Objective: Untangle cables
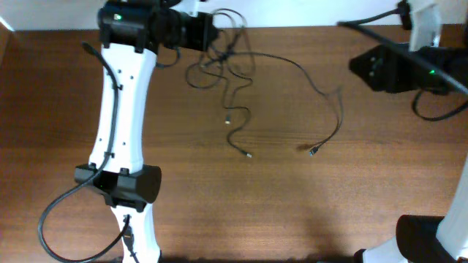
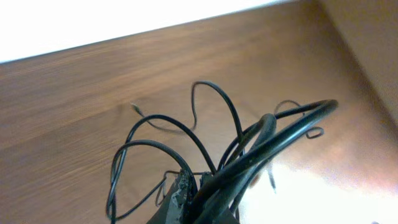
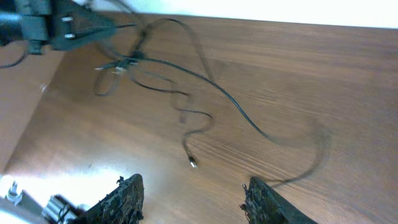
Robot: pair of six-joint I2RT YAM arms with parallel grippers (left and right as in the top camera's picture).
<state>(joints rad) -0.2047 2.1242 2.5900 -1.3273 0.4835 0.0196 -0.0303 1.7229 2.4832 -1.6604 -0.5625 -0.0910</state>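
Several thin black cables (image 1: 232,58) hang bunched in a knot above the back of the brown table, with loose ends trailing forward. One plug (image 1: 248,155) and another (image 1: 313,150) lie near the table's middle. My left gripper (image 1: 212,33) is at the knot and shut on the cables (image 2: 205,180), with loops rising from its fingers. My right gripper (image 3: 193,196) is open and empty, above the table at the right (image 1: 365,64). In the right wrist view a long cable (image 3: 236,106) runs from the knot (image 3: 127,59) toward the fingers, and a silvery plug (image 3: 192,162) lies ahead.
The left arm's white links (image 1: 121,109) stretch along the table's left side with their own thick black cable (image 1: 58,212). The right arm's base (image 1: 431,237) stands at the front right corner. The table's back edge (image 1: 307,28) meets a white wall.
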